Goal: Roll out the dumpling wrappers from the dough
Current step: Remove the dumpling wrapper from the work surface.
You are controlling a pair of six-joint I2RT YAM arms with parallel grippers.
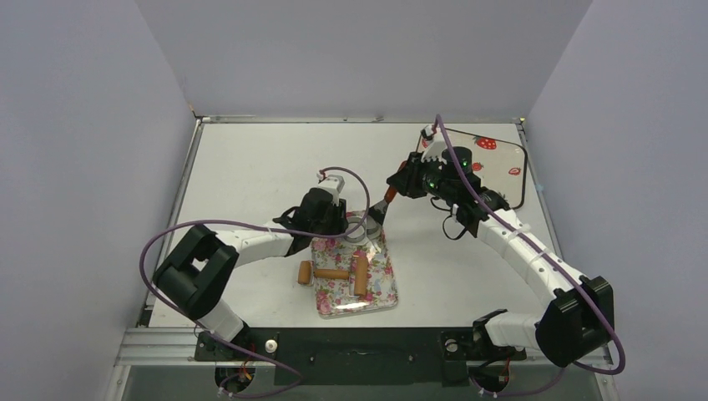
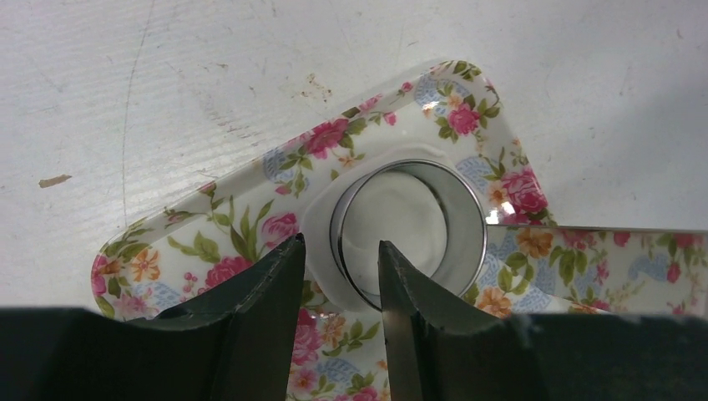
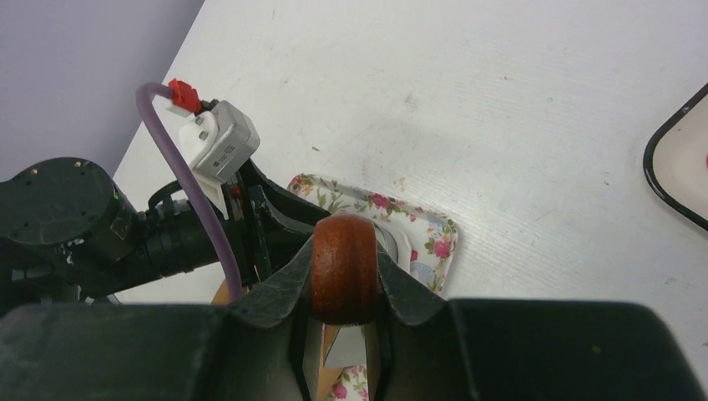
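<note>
Reaching in from the left, the left arm holds the left gripper (image 2: pixel 341 246) low over the far corner of the floral tray (image 2: pixel 200 234), which lies on the white table (image 1: pixel 250 167). Its two dark fingers (image 2: pixel 267 284) stand apart with a clear gap between them and grip nothing. One is just outside the silver metal ring (image 2: pixel 467 209), and the other covers the ring's near rim. Whether either finger touches the ring, I cannot tell.

The ring stands flat in that tray corner on the dough (image 2: pixel 321 221), a thin white flattened patch that spreads a little past the ring's outline. More of the same white sheet shows as a round inside the ring.

Nearer the arm bases, a brown wooden roller (image 1: pixel 361 277) lies on the tray's middle, apart from the ring.

Just right of the ring, in the top view, the spatula (image 3: pixel 344 276) slants down toward the tray's far edge, with its shiny blade close beside the ring. The right gripper (image 3: pixel 345 251) is closed tight on the spatula's red-brown handle, one finger on each side of it.

Farther right, at the table's far right corner, sits a white tray with a black rim (image 1: pixel 524 167) and strawberry prints, well apart from the floral tray.
</note>
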